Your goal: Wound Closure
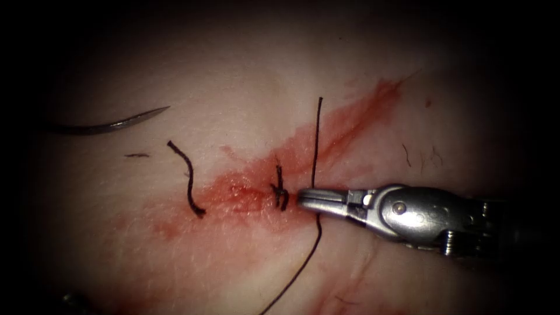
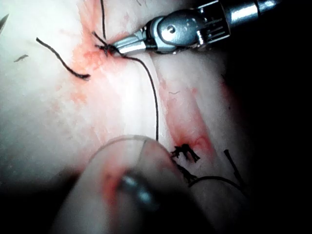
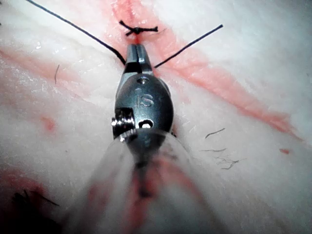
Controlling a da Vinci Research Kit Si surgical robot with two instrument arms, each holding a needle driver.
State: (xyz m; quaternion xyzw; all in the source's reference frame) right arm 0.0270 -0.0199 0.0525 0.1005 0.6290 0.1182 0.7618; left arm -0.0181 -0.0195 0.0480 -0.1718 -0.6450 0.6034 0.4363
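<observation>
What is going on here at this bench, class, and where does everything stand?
A surgical robot is closing a cut in pork tissue. The right arm's tool has its jaws shut above the thread, right beside a tied knot on the cut. The curved needle lies free on the tissue, left of the cut, held by nothing. A cut end of thread lies loose between needle and knot. Red fluid stains the tissue along the cut.
</observation>
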